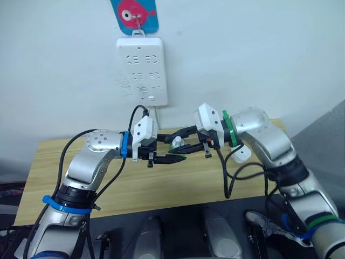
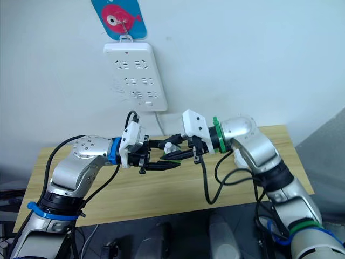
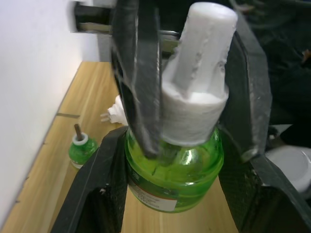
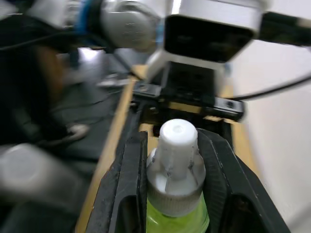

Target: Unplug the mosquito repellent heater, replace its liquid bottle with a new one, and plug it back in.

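Note:
Above the middle of the wooden table [image 1: 161, 189] my two grippers meet on one green liquid bottle [image 3: 175, 170] with a white cap [image 3: 199, 73]. My left gripper [image 1: 175, 150] is shut on the bottle's green body. My right gripper [image 4: 173, 145], reaching in from the opposite side, is shut on the white cap. The mosquito repellent heater [image 3: 115, 110], small and white with its metal prongs showing, lies unplugged on the table near the wall, partly hidden behind the fingers. A second green bottle [image 3: 80, 148] with a bare wick stands upright on the table beside it.
A long white power strip [image 1: 142, 69] hangs on the wall above the table, under a blue and pink fish hook [image 1: 135, 13]; its cord drops behind the grippers. Black cables loop from both wrists over the tabletop.

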You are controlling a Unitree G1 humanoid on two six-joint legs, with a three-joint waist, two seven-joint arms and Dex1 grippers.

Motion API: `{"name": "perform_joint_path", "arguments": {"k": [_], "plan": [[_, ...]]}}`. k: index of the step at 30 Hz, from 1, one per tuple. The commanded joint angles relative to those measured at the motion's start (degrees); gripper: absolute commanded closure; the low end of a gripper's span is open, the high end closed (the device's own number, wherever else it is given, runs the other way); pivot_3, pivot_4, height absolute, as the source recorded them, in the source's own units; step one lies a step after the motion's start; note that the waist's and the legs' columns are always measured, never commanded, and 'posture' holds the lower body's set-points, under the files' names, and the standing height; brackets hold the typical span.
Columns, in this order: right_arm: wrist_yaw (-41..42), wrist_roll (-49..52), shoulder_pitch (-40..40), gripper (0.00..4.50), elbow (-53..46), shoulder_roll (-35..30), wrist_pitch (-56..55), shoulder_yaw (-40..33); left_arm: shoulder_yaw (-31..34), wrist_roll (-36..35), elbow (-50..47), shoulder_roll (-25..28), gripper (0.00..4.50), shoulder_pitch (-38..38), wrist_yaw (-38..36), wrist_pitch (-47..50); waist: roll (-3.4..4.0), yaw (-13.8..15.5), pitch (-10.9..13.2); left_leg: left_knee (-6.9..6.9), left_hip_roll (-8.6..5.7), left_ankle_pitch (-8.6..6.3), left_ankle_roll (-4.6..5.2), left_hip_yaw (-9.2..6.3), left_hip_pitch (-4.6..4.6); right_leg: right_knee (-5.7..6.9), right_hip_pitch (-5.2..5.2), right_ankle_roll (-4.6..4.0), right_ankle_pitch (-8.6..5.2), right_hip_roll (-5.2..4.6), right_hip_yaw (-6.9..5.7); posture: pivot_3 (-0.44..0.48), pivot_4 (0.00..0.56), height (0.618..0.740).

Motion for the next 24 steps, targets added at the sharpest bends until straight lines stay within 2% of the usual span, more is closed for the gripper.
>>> {"name": "perform_joint_path", "arguments": {"k": [1,3,7,10,11,15,17,19,24], "plan": [[3.0,1.4,-1.1,3.40,0.4,-0.8,2.1,-1.3,0.4,0.2,-1.0,-0.4,2.26,-0.1,0.2,-2.1,-0.01,0.2,0.0,0.00,-0.04,0.04,-0.08,0.01,-0.04,-0.07,0.00,0.00,0.00,-0.07,0.00,-0.117,0.209,0.734],[1.2,1.9,-1.3,2.64,0.3,-0.9,4.2,-3.5,0.5,0.3,-0.7,-0.6,2.26,-0.3,0.7,-2.2,-0.02,0.1,0.0,0.05,-0.08,0.05,-0.09,0.02,-0.12,-0.13,-0.01,0.00,0.00,-0.12,0.01,-0.120,0.205,0.734],[-2.4,1.2,1.3,1.33,-3.7,-5.2,5.7,-8.2,1.1,0.0,-0.7,-1.1,2.26,0.0,2.5,-1.8,-0.01,0.3,0.0,0.09,-0.08,0.06,-0.10,0.00,-0.12,-0.08,-0.03,0.00,0.00,-0.12,0.00,-0.128,0.201,0.734],[-6.7,4.0,7.1,0.20,-13.1,-8.7,10.4,-13.0,1.6,0.0,-0.3,-1.9,2.26,0.0,4.5,-1.5,0.00,0.5,-0.2,0.07,-0.08,0.05,-0.09,0.01,-0.13,-0.08,-0.04,0.00,0.00,-0.12,0.00,-0.144,0.192,0.734],[-8.9,4.8,9.7,0.00,-17.0,-9.2,12.1,-14.3,1.6,0.2,-0.1,-2.2,2.26,-0.1,5.0,-1.6,-0.02,0.5,-0.2,0.06,-0.08,0.05,-0.09,0.00,-0.15,-0.08,-0.05,0.00,0.00,-0.12,-0.01,-0.145,0.190,0.734],[-21.3,7.5,19.1,0.00,-32.1,-6.3,19.0,-16.3,1.5,0.3,1.0,-3.2,2.26,-0.8,6.2,-1.7,-0.05,-0.1,-0.7,0.05,-0.06,0.05,-0.09,0.03,-0.19,-0.04,-0.10,0.00,0.00,-0.11,0.01,-0.173,0.173,0.734],[-28.6,4.2,20.6,0.00,-34.8,-2.4,19.5,-14.3,1.2,0.5,1.5,-3.8,2.26,-1.3,6.4,-1.7,-0.04,-0.5,-0.9,0.07,-0.04,0.05,-0.09,0.08,-0.17,0.03,-0.11,0.00,0.00,-0.08,0.06,-0.178,0.165,0.734],[-34.7,0.8,20.0,0.00,-33.8,1.4,19.1,-12.6,1.0,0.6,1.8,-4.2,2.26,-1.6,6.3,-1.8,-0.04,-0.6,-1.5,0.08,-0.04,0.06,-0.09,0.11,-0.07,0.16,-0.10,0.00,0.00,-0.06,0.11,-0.179,0.162,0.734],[-38.8,-5.0,16.5,0.00,-26.6,4.5,16.1,-8.5,0.6,0.4,1.4,-4.4,2.26,-1.6,6.1,-1.6,0.03,-0.4,-2.8,0.06,-0.04,0.06,-0.08,0.07,0.03,0.13,-0.01,0.00,0.00,-0.01,0.10,-0.169,0.156,0.734]]}}
